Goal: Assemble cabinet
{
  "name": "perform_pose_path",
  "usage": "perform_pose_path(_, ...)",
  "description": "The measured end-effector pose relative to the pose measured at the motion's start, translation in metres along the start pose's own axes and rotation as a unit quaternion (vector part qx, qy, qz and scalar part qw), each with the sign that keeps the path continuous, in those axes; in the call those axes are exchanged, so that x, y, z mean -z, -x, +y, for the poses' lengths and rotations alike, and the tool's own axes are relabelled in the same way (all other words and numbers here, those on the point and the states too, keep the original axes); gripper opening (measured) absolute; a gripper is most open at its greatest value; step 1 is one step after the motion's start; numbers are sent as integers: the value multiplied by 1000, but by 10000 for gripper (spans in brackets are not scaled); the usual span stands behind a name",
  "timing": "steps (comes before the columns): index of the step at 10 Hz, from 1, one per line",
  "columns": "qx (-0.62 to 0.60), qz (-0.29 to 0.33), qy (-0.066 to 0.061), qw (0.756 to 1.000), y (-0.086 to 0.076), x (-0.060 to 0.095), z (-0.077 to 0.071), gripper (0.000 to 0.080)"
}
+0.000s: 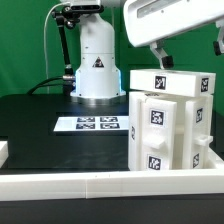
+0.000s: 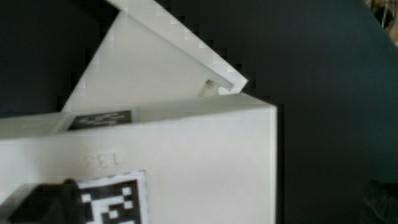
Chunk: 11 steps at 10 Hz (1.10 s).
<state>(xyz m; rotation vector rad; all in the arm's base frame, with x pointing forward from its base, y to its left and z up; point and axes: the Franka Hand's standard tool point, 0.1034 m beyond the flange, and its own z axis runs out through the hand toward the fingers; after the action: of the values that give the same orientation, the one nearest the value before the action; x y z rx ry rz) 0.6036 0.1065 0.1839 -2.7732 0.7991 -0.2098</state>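
Standing upright on the table (image 1: pixel 40 115): cabinet (image 1: pixel 170 120), tagged panels fitted; gripper (image 1: pixel 160 55) above, fingers spread wide; risk: descending contact tips it.

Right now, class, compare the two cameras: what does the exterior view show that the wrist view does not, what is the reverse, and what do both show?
Only the exterior view shows the marker board on the black table, the arm's white base and the white rail in front. Only the wrist view shows, close up, a thin white panel edge rising at a slant above the cabinet's corner. Both show the white cabinet with its black-and-white tags.
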Motion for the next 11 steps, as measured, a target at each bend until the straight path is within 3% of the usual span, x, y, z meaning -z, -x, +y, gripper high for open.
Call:
perform_pose_path(2,200,-17,3,980,-8,-2,8,797)
perform_pose_path(3,318,-32,18,948,-9,-1,4,797)
perform_pose_path(4,389,-43,22,920,-13,0,1,797)
perform_pose_path(8,540,-48,27,840,-15,-4,6,797)
perform_pose_path(11,505,-57,30,861,-7,-13,11,797)
